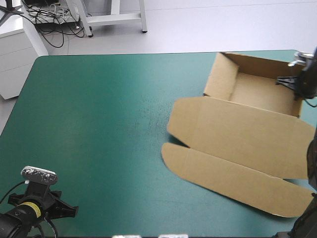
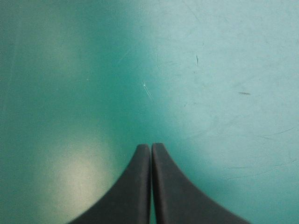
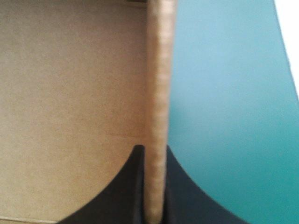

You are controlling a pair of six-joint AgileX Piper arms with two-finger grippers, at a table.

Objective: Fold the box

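The brown box (image 1: 247, 124) lies at the table's right side as an open tray, its walls raised at the far end and the lid (image 1: 237, 163) flat toward the near edge. My right gripper (image 1: 297, 85) hangs over the tray's right wall, near the far right corner. In the right wrist view the wall's edge (image 3: 158, 93) stands upright between the two black fingers, and the gripper (image 3: 154, 154) is shut on it, with the tray's floor (image 3: 70, 116) on one side. My left gripper (image 2: 151, 148) is shut on nothing above bare teal-green cover at the near left corner (image 1: 42, 206).
The teal-green cover (image 1: 99, 124) spreads bare across the table's left and middle. The box's right wall sits close to the table's right edge, with a narrow strip of cover (image 3: 224, 116) beside it.
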